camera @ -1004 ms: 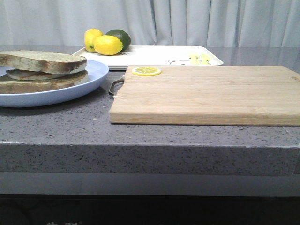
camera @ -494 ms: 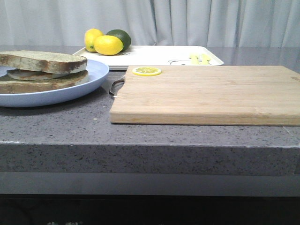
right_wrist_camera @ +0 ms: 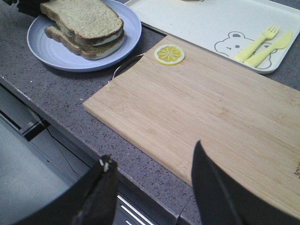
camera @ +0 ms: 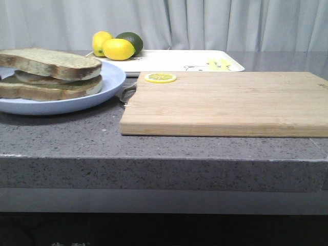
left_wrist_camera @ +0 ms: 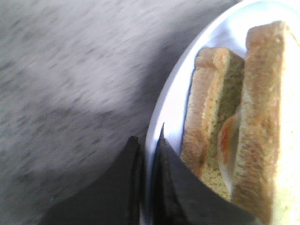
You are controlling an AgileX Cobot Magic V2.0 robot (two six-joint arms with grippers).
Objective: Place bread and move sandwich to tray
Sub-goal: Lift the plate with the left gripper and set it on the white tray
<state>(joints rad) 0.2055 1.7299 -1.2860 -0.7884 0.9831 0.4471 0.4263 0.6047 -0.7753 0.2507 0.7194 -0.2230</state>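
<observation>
Sandwich (camera: 50, 76): two brown-crusted slices, egg white and an orange trace showing between them, lying on the pale blue plate (camera: 105, 89) at the left end of the grey counter (camera: 164, 148).

Left gripper (left_wrist_camera: 149, 154): fingers nearly together, pinching the plate's rim between them; one finger sits inside the rim, just beside the sandwich.

Right gripper (right_wrist_camera: 152, 187): fingers spread wide apart, holding nothing, above the near edge of the wooden cutting board (right_wrist_camera: 211, 117).

Lemon slice (right_wrist_camera: 169, 54) lies on the board's corner nearest the plate.

White tray (right_wrist_camera: 201, 23), behind the board: carries bear print and a yellow fork and knife; two lemons (camera: 117, 49) and a lime (camera: 130, 41) sit at its far left end.
</observation>
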